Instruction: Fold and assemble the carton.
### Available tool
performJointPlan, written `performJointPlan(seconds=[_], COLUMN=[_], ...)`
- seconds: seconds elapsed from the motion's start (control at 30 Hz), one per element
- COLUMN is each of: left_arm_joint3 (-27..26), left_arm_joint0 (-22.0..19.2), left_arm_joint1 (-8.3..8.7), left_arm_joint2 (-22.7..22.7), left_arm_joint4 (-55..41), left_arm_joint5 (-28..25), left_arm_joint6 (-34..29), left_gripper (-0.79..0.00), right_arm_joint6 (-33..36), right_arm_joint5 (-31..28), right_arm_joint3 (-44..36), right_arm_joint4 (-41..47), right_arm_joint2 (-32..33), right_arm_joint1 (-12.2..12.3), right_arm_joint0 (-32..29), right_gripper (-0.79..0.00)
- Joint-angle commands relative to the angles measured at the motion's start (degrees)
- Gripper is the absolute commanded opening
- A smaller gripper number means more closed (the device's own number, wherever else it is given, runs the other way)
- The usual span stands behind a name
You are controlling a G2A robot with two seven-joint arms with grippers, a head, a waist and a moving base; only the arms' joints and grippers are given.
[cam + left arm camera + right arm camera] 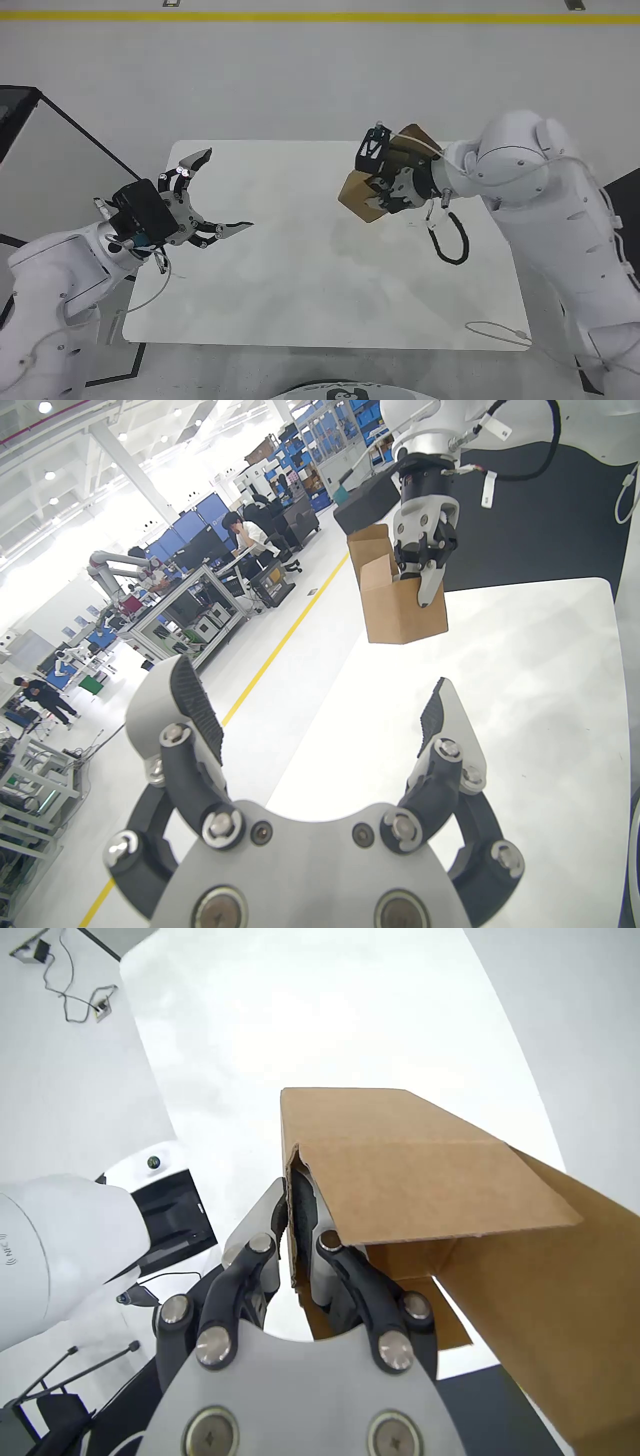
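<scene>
A brown carton point(368, 192) hangs above the right part of the white table point(320, 290), tilted, with its flaps point(430, 1188) standing open. My right gripper point(385, 183) is shut on one wall of the carton point(500, 1248), the cardboard edge pinched between its fingers point(300, 1213). Across the table, the left wrist view shows the carton point(400, 600) held by the right gripper point(417, 587) well off the surface. My left gripper point(215, 195) stands open over the table's left end, its fingers point(195, 700) spread wide with nothing between them.
A yellow floor line point(320, 15) runs beyond the table's far edge. A black frame point(60, 120) stands off the left corner. A loose cable point(495, 335) lies near the front right edge. Bare table lies between the two grippers.
</scene>
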Motion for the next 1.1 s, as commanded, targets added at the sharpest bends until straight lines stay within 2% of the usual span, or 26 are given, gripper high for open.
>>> performJointPlan(seconds=[0.0, 0.3, 0.4, 0.6, 0.93, 1.07], left_arm_joint3=[0.0, 0.0, 0.0, 0.0, 0.0, 0.0], left_arm_joint0=[0.0, 0.0, 0.0, 0.0, 0.0, 0.0], left_arm_joint1=[0.0, 0.0, 0.0, 0.0, 0.0, 0.0], left_arm_joint2=[0.0, 0.0, 0.0, 0.0, 0.0, 0.0], left_arm_joint4=[0.0, 0.0, 0.0, 0.0, 0.0, 0.0], left_arm_joint5=[0.0, 0.0, 0.0, 0.0, 0.0, 0.0], left_arm_joint6=[0.0, 0.0, 0.0, 0.0, 0.0, 0.0], left_gripper=[0.0, 0.0, 0.0, 0.0, 0.0, 0.0], right_arm_joint6=[0.03, 0.03, -1.56, -3.7, -10.71, -11.46], right_arm_joint5=[0.06, 0.06, -1.54, -3.7, -10.71, -11.45], right_arm_joint3=[-0.06, -0.06, -1.09, -0.23, 8.49, 9.39], right_arm_joint4=[0.23, 0.23, -3.18, -10.67, -12.71, -12.35], right_arm_joint2=[0.39, 0.39, -1.39, -10.78, -27.92, -29.12], right_arm_joint1=[0.02, 0.02, -0.04, -0.39, -1.13, -1.23], right_arm_joint0=[-0.08, -0.08, -0.1, 5.98, 17.67, 18.4], right_gripper=[-0.785, -0.785, -0.785, -0.785, -0.785, -0.785])
